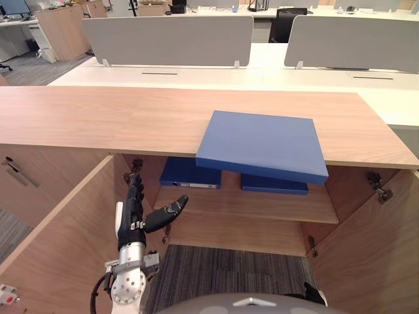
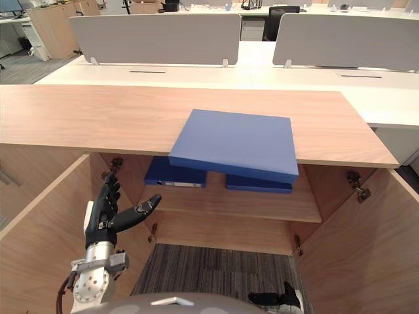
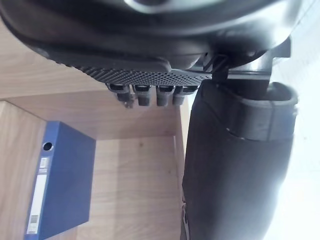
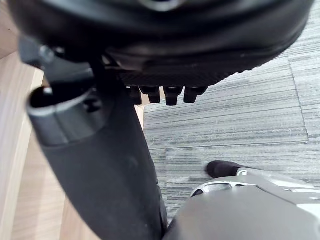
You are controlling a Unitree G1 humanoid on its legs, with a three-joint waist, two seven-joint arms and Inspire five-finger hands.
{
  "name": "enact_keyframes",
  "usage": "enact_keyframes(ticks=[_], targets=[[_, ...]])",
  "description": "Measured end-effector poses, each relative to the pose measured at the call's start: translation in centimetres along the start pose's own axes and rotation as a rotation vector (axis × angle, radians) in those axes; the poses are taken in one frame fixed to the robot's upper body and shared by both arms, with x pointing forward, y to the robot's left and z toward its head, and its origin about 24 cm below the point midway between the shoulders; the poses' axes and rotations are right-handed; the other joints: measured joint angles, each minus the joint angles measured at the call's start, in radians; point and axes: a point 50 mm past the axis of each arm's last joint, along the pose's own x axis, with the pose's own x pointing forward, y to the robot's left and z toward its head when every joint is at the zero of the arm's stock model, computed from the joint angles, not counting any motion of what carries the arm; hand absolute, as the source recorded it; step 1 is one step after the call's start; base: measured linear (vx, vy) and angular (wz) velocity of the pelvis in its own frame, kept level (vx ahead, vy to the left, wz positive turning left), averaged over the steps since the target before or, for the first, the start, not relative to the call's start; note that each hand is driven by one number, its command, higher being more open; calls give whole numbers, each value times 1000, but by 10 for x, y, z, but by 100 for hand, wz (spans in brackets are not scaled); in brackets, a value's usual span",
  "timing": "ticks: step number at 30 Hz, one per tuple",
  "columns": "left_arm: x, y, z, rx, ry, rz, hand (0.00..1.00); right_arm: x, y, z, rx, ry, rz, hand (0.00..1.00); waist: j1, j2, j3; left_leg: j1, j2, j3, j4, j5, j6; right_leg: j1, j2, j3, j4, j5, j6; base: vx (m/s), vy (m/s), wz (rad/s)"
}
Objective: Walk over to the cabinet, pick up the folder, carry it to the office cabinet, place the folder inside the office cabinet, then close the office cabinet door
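nearest, the left hand point(image 1: 131, 222) is raised in front of the open cabinet, fingers straight and thumb spread wide, holding nothing. the right hand point(image 4: 100, 165) hangs low over the grey ribbed carpet point(image 1: 222, 268), and its fingers look straight and empty too. both doors, the left door point(image 1: 59, 242) and the right door point(image 1: 373, 242), stand open, smooth light wood grain with small metal hinges. inside, on the shelf point(image 1: 249, 206), two blue binders point(image 1: 186, 175) lie flat.

above them the folder point(image 1: 262, 144), a flat matte blue rectangle with stiff square edges, lies on the cabinet top point(image 1: 98, 118), skewed, with its near side jutting past the front edge. it seems the pick-up is the step in hand, not yet begun. the next move probably calls for lifting a hand to that overhanging edge, thumb under, fingers on top. beyond stand white desks with grey partition panels point(image 1: 163, 39).
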Motion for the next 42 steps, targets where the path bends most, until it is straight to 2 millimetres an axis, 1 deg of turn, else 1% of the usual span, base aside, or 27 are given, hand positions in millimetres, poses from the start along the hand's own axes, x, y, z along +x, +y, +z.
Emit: enact_keyframes(ticks=[6,10,12,15,19,22,24,27,28,29,31,35,38,42], targets=[[1,0,18,-13,-81,8,100,0,3,-1,-29,2,17,100,2,-5,-7,2,6,0,1,-3,-2,4,5,2,0,-2,-2,0,-22,0],[1,1,43,-7,-196,15,100,-1,3,-6,-35,23,19,100,8,-10,-11,-2,12,4,14,-14,-7,6,11,7,0,-4,-4,1,-17,-1],[1,2,52,6,-244,7,100,-1,3,-8,-56,28,20,100,8,-9,-14,-6,14,5,23,-19,-9,7,13,9,0,-5,-6,0,0,0],[3,2,66,71,-320,-23,100,-1,2,-9,-64,29,19,100,7,-5,-18,-8,19,7,28,-22,-13,6,19,12,0,-7,-9,0,0,0],[7,-4,74,139,-382,-94,100,0,1,-8,-78,26,21,100,6,0,-20,-9,25,9,36,-27,-20,6,28,15,4,-11,-16,-4,-18,-1],[14,-6,86,232,-462,-168,100,0,0,-8,-93,24,22,100,2,7,-22,-9,35,18,38,-31,-26,-1,38,26,11,-16,-24,-11,-31,-9],[17,-6,92,265,-506,-191,100,0,-1,-7,-105,17,23,100,-2,9,-23,-9,39,24,39,-33,-29,-3,42,32,12,-17,-25,-8,-27,-10],[23,-7,107,304,-598,-228,100,1,-2,-4,-123,4,26,100,-9,13,-23,-8,44,30,40,-34,-31,-6,48,37,13,-19,-28,0,-18,-7],[25,-8,116,320,-649,-245,100,1,-2,-4,-136,-1,27,100,-10,13,-22,-8,47,33,40,-35,-32,-8,50,40,13,-19,-29,8,-14,-5],[25,-9,118,324,-660,-250,100,1,-2,-3,-136,-1,27,100,-10,13,-22,-8,47,33,40,-35,-32,-8,51,41,13,-19,-29,11,-13,-6],[27,-11,133,347,-751,-280,100,1,-2,-3,-137,-2,31,100,-10,12,-22,-7,52,36,40,-37,-36,-9,55,43,14,-22,-34,11,-13,-4],[30,-13,143,354,-811,-284,100,2,-2,-2,-137,-4,37,100,-10,13,-22,-6,56,39,40,-39,-38,-10,60,46,14,-25,-38,0,-3,-1],[30,-15,147,418,-850,-278,100,2,-1,-1,-137,-5,38,100,-10,12,-21,-7,60,43,40,-40,-40,-16,65,51,19,-28,-42,-7,-13,-5],[30,-23,149,496,-898,-285,100,2,-1,-1,-136,-5,39,100,-10,12,-21,-6,63,48,41,-41,-41,-18,69,57,21,-30,-45,-10,-6,-3]])
